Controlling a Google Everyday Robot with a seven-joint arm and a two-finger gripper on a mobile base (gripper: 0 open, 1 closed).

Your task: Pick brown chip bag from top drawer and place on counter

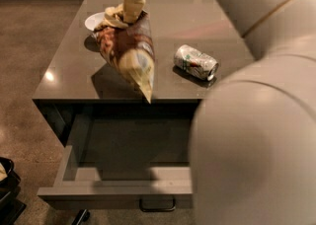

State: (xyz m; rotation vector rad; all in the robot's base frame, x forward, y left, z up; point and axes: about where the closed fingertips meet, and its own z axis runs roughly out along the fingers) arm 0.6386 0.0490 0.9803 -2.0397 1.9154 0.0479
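Gripper point(132, 8) holds brown chip bag point(129, 51) above glossy counter point(207, 17)

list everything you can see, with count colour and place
counter: one, glossy grey-brown, centre of view
top drawer: one, dark grey, pulled open below the counter's front edge
brown chip bag: one, brown with cream-yellow ends, hanging tip down from the end effector above the counter
can: one, crushed silver, lying on the counter right of the bag
bowl: one, white, on the counter behind the bag
floor: one, brown, left of the counter
end effector: one, cream, top centre, shut on the bag's upper end
arm: one, pale beige, filling the right side
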